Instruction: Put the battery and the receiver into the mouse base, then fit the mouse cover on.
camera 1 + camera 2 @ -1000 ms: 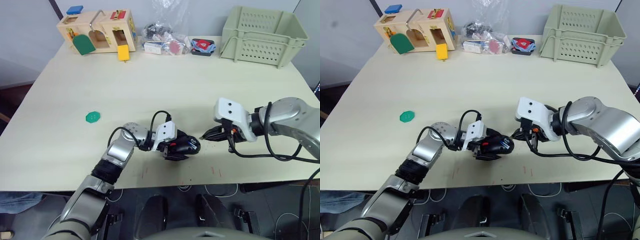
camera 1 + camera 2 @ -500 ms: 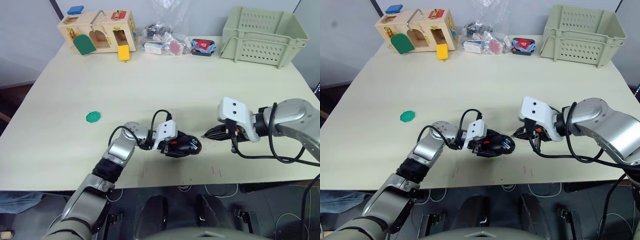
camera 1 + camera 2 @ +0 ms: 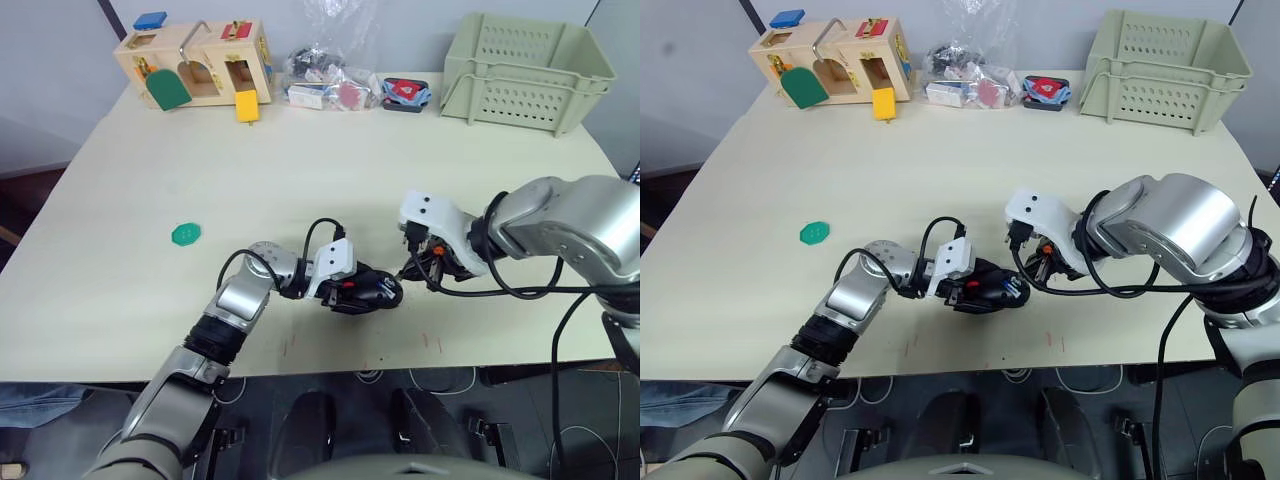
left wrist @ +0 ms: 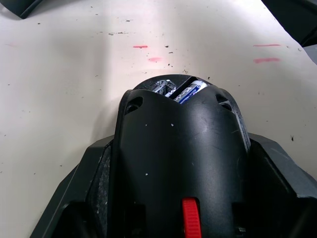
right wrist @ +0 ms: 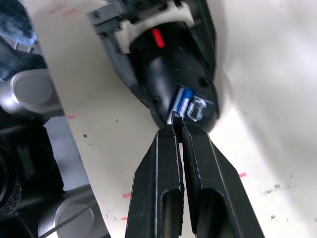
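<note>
Right end effector (image 5: pixel 178 130), fingers pressed together on something small, tip-to-tail with the mouse base (image 5: pixel 171 74) gripped by left end effector (image 3: pixel 340 292), battery (image 5: pixel 182 100) just ahead.

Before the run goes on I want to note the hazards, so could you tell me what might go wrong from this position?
1. The right gripper pinches a small piece, likely the receiver, at the rear of the mouse base. It could slip or miss its slot beside the battery.
2. The left gripper alone holds the base, so pushing could shift it.
3. The battery looks tilted in its bay, so it may not be fully seated.
</note>
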You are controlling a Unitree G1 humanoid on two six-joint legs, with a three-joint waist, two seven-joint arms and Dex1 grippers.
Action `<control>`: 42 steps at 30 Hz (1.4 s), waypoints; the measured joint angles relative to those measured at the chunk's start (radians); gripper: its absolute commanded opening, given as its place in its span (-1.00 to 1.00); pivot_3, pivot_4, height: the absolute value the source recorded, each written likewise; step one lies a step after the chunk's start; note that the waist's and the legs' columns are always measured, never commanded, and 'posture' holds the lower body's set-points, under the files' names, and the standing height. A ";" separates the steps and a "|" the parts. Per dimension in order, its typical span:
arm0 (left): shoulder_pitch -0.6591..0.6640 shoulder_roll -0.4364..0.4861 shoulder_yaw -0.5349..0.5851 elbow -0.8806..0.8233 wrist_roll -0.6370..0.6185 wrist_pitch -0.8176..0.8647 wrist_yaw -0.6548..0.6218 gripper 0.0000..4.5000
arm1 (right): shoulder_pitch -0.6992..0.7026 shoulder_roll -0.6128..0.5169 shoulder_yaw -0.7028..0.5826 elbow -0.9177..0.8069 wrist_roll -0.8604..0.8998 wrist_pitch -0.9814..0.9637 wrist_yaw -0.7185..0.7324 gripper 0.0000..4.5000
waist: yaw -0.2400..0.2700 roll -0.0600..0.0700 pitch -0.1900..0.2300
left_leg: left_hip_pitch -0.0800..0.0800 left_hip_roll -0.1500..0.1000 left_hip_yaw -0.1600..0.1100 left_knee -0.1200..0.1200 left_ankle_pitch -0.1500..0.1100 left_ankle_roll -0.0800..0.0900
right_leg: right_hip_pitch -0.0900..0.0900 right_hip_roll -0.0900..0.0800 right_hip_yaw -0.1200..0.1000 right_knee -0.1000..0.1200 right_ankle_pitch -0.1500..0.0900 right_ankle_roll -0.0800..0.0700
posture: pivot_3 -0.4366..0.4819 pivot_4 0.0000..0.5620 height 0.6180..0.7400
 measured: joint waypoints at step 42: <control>0.033 0.022 -0.022 -0.155 0.022 0.165 0.087 0.31 | -0.193 0.154 0.201 0.451 0.572 0.001 -0.667 -1.00 | -0.007 0.000 0.000 | 0.000 0.001 0.000 0.000 0.000 0.000 | 0.000 0.000 0.000 0.000 0.000 0.000 | -0.05 -0.47 1.00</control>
